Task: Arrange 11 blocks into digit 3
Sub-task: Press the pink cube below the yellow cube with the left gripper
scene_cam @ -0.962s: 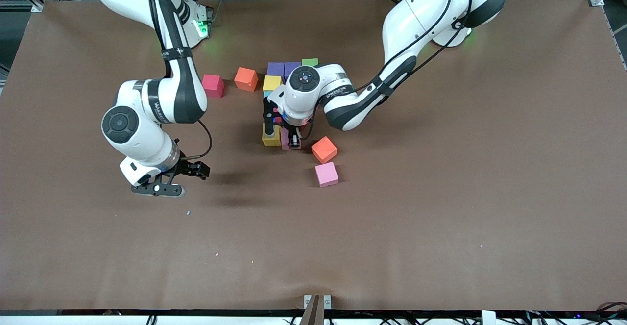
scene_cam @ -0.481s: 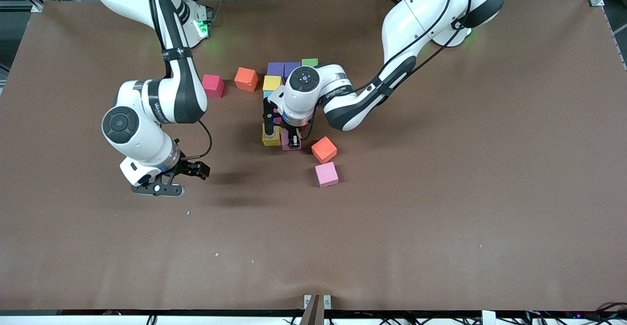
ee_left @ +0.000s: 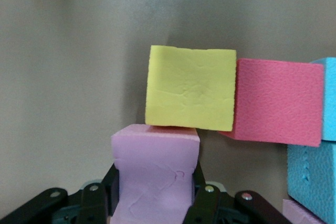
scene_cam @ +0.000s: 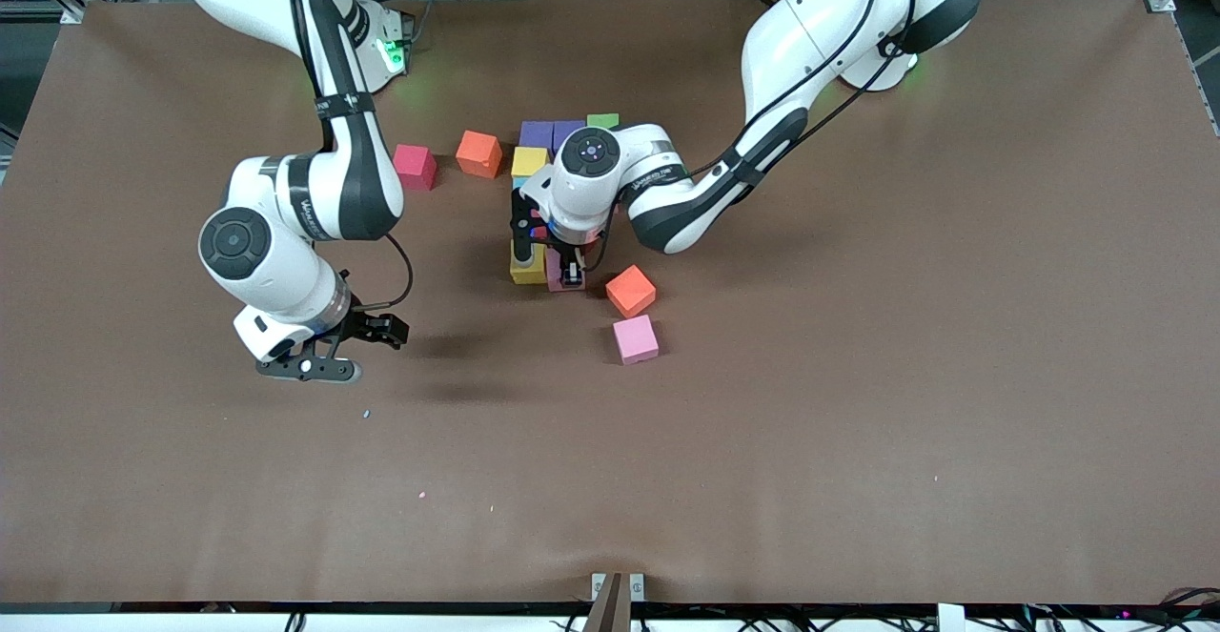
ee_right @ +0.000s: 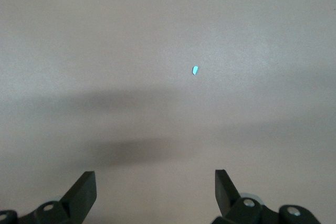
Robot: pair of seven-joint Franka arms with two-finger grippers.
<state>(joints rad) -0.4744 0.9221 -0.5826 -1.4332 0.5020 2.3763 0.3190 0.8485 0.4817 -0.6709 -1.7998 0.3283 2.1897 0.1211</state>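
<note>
My left gripper (scene_cam: 570, 275) is shut on a lilac block (ee_left: 155, 166), its jaws pressing two opposite sides. That block sits low against a yellow block (ee_left: 190, 95), which touches a pink-red block (ee_left: 278, 100). In the front view the yellow block (scene_cam: 526, 270) is the cluster's corner nearest the camera. Two purple blocks (scene_cam: 537, 133), a green one (scene_cam: 602, 121) and another yellow one (scene_cam: 530, 161) lie at the cluster's farther end. My right gripper (scene_cam: 357, 351) hangs open over bare table toward the right arm's end.
Loose blocks: an orange one (scene_cam: 631, 291) and a pink one (scene_cam: 636, 339) nearer the camera than the cluster, another orange one (scene_cam: 478, 153) and a red one (scene_cam: 415, 166) toward the right arm's end. Small foam crumbs (ee_right: 195, 70) dot the brown table (scene_cam: 858, 403).
</note>
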